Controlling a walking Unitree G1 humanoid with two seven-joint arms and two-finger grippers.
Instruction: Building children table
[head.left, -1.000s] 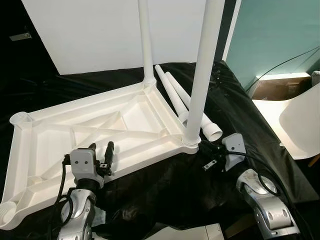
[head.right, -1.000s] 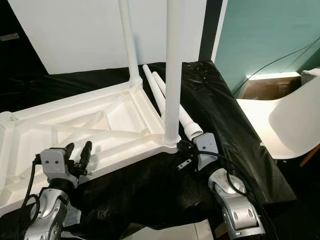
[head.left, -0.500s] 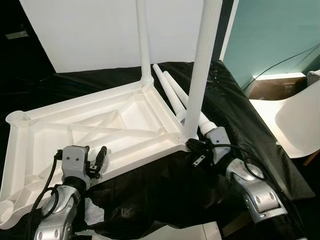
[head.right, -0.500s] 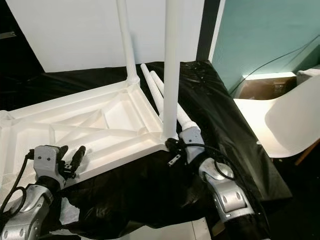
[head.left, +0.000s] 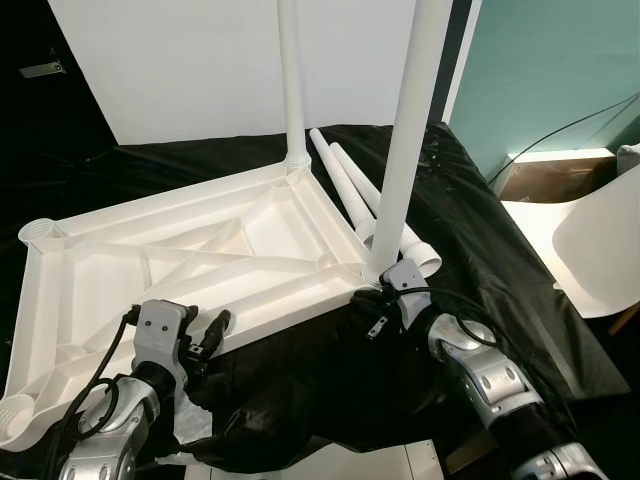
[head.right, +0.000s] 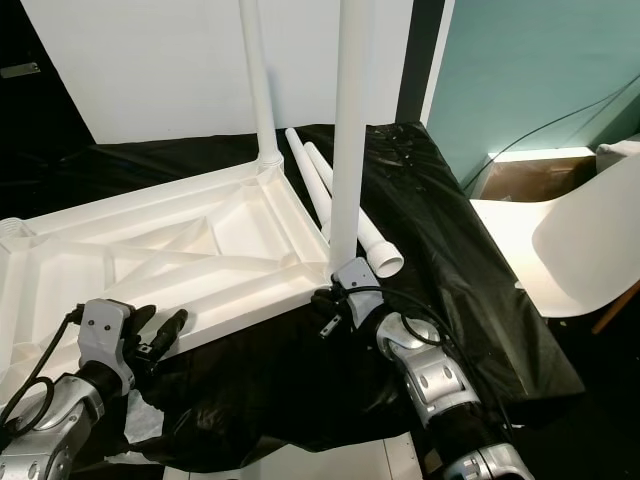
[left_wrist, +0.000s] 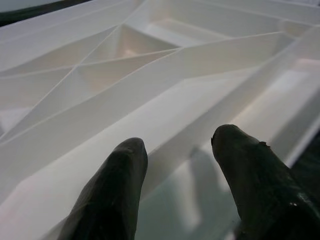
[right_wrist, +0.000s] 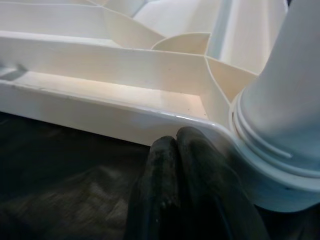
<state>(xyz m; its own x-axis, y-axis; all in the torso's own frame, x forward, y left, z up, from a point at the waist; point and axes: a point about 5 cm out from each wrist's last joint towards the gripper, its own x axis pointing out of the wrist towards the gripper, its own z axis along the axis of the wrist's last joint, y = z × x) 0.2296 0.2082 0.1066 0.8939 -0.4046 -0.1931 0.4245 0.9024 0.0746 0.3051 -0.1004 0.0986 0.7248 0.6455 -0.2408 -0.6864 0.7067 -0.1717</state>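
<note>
The white plastic tabletop (head.left: 190, 260) lies upside down on a black cloth. Two white legs stand upright in its sockets, one at the far corner (head.left: 292, 90) and one at the near right corner (head.left: 405, 150). Two loose legs (head.left: 345, 185) lie on the cloth behind that corner. My right gripper (right_wrist: 175, 145) is shut, its fingertips against the tabletop's rim just under the near right leg socket (right_wrist: 280, 150). My left gripper (left_wrist: 177, 145) is open at the tabletop's near edge, with a rib of the underside between its fingers (left_wrist: 120, 165).
Empty leg sockets sit at the far left (head.left: 40, 235) and near left (head.left: 15, 415) corners. A white chair (head.left: 600, 240) and a cardboard box (head.left: 545, 175) stand to the right. A white board (head.left: 200, 60) leans behind.
My right gripper has moved left and in, from beside the corner to under the near right leg socket. My left gripper has dropped back to the tabletop's near edge.
</note>
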